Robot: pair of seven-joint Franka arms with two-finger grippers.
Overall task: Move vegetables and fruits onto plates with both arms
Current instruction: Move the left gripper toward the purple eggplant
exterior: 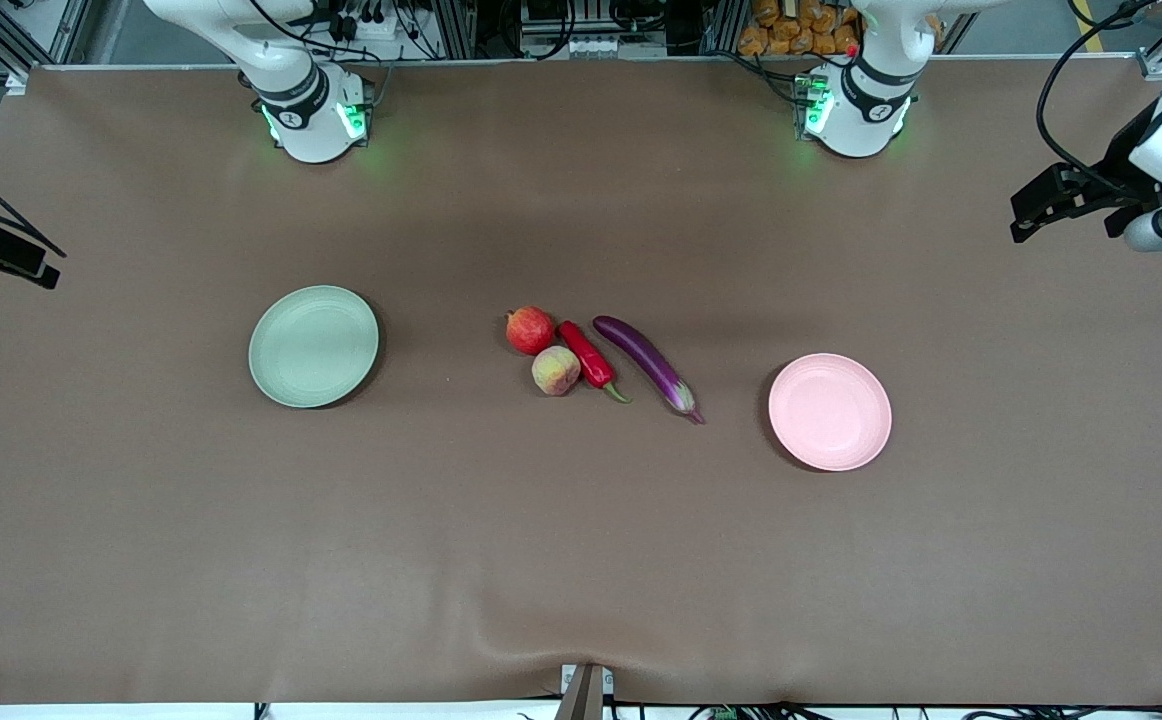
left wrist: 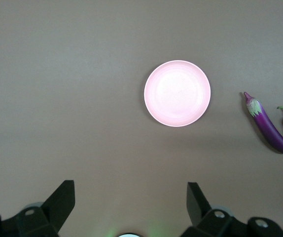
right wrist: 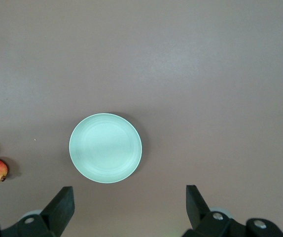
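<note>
1. Table (exterior: pixel 581 560): covered with a brown sheet; all the produce lies in one cluster near the middle, between the two plates.
2. Green plate (exterior: pixel 313 346): flat on the table toward the right arm's end; nothing on it; well apart from the cluster.
3. Pink plate (exterior: pixel 829 411): flat on the table toward the left arm's end; nothing on it; slightly nearer the front camera than the green plate; near the eggplant's stem end but not touching it.
4. Pomegranate (exterior: pixel 530 330): on the table at the cluster's edge toward the green plate; the peach sits just beside it, nearer the front camera.
5. Peach (exterior: pixel 555 371): on the table; appears to touch both the pomegranate and the chili.
6. Chili (exterior: pixel 587 356): lies slanted between the two fruits and the eggplant; green stem points toward the front camera.
7. Eggplant (exterior: pixel 647 364): lies slanted, roughly parallel to the chili; just beside it with a narrow gap; pale stem end points toward the front camera and the pink plate.
8. Left gripper (left wrist: pixel 130 197): up in the air over bare table at the left arm's end; fingers spread wide; holds nothing; its wrist view looks down on the pink plate.
9. Right gripper (right wrist: pixel 130 197): up in the air at the right arm's end; fingers spread wide; holds nothing; its wrist view looks down on the green plate, with the pomegranate at the frame's edge.
</note>
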